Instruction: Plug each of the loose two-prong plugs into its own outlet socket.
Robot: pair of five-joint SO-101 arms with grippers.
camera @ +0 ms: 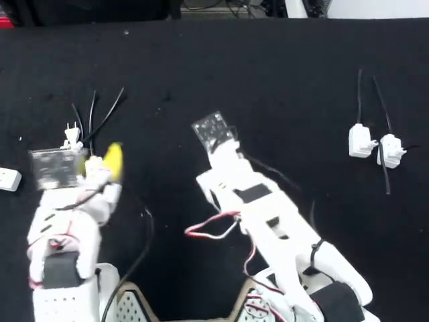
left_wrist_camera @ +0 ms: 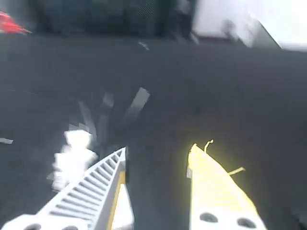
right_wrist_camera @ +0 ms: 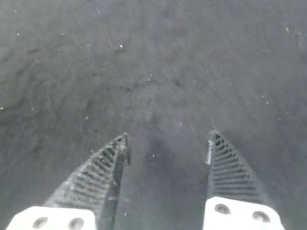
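**High view.** The left gripper (camera: 100, 163) is smeared by blur. Its yellow finger (camera: 114, 159) is the one part that reads clearly, and the spread of the jaws cannot be judged from here. Just beyond its tips lies a white plug (camera: 72, 137) with its prongs pointing away from the gripper. Thin black cords (camera: 100, 114) fan out past the plug. On the gripper's outer side a white block (camera: 8, 178) is cut off by the frame edge, and what it is cannot be told.

The right gripper (camera: 214, 131) is a blurred patch at the end of the middle arm, over the black table (camera: 281, 67). Well apart from it, on the side away from the left arm, a pair of white pieces (camera: 360, 141) sit just beside each other, each with a black cord. Whether they are plugs already seated in sockets cannot be told, and any marking on them is too small to read.

**Left wrist view.** The left gripper (left_wrist_camera: 158, 150) stands partly open, with only table between the ribbed white finger (left_wrist_camera: 96, 187) and the yellow finger (left_wrist_camera: 211, 187). The white plug (left_wrist_camera: 72, 158) is a bright blur just outside the white finger, not between the jaws. Whether it touches that finger cannot be told.

**Right wrist view.** The right gripper (right_wrist_camera: 169, 136) is spread, gripping nothing, both ribbed fingers hanging over the speckled black table (right_wrist_camera: 153, 62).
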